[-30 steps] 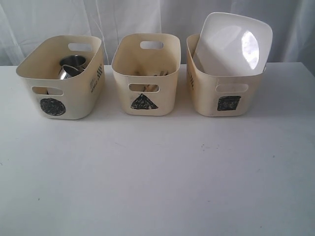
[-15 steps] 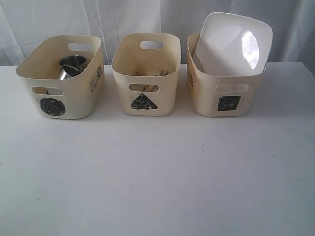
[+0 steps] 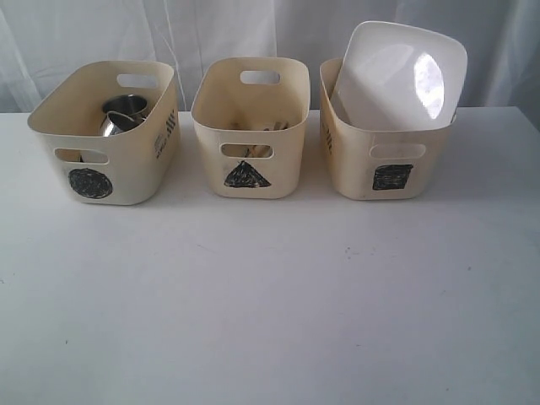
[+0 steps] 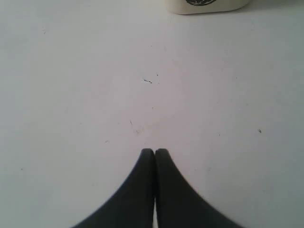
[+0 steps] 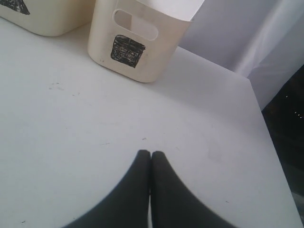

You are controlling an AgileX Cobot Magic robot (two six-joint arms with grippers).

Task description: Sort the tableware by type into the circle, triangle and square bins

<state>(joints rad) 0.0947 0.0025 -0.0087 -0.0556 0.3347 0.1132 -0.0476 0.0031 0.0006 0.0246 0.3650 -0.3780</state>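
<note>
Three cream bins stand in a row at the back of the white table. The circle bin (image 3: 105,135) on the left holds shiny steel mugs (image 3: 125,114). In the middle, the triangle bin (image 3: 251,126) holds wooden chopsticks (image 3: 257,150), seen through its handle slot. The large white plate (image 3: 401,76) leans in the square bin (image 3: 384,160) on the right. My left gripper (image 4: 154,151) is shut over bare table, the circle bin (image 4: 206,5) far ahead. My right gripper (image 5: 151,153) is shut, empty, short of the square bin (image 5: 137,38). Neither gripper shows in the exterior view.
A white curtain hangs behind the bins. The table's right edge (image 5: 273,142) runs close to my right gripper, with a dark drop beyond it. A corner of the triangle bin (image 5: 42,16) shows in the right wrist view.
</note>
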